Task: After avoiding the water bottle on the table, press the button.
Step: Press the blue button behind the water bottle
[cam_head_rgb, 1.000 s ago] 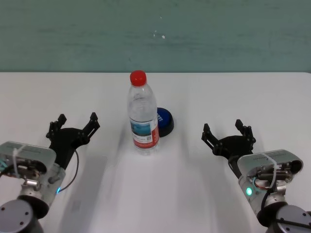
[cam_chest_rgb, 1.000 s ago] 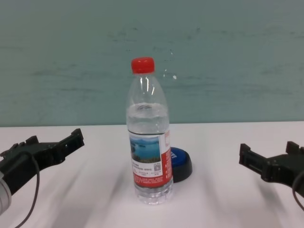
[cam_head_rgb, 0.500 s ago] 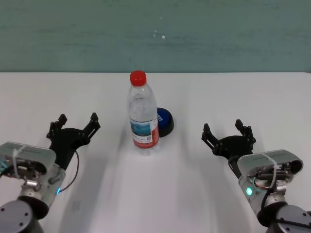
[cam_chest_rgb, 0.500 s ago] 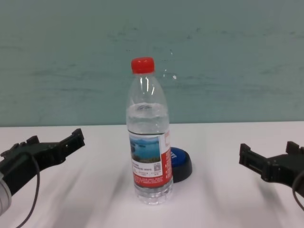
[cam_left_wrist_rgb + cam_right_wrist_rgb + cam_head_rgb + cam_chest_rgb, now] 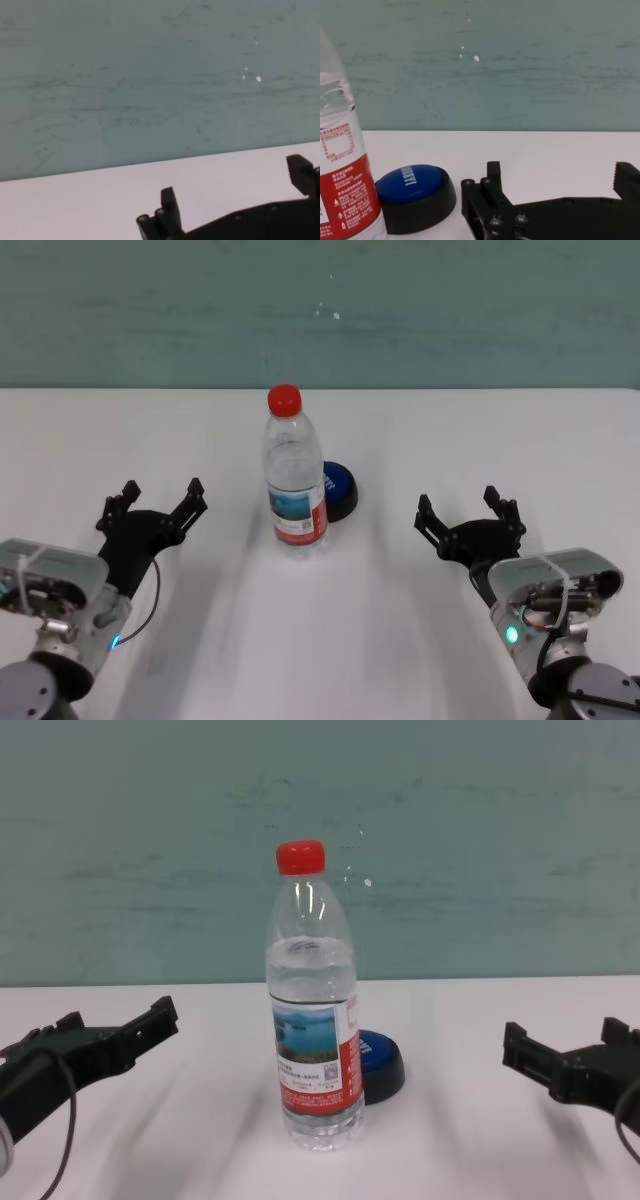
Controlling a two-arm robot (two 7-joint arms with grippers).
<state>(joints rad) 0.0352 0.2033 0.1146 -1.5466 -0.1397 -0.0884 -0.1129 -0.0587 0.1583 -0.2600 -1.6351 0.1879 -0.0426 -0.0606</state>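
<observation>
A: The left end effector (image 5: 155,506) had just shifted a touch compared with half a second earlier, its wrist housing dropping nearer the front edge, fingers spread wide and holding nothing.

B: And the right end effector (image 5: 470,515)?

A: It hadn't budged, parked on the right, also spread and empty. The water bottle (image 5: 294,472) stood upright mid-counter (image 5: 420,430), with the button (image 5: 338,490) tucked just behind it to the right, touching or nearly so.

B: So nothing pressed.

A: Not yet. That small stir suggested the left arm was starting, though the button's open side faced the right arm.
</observation>
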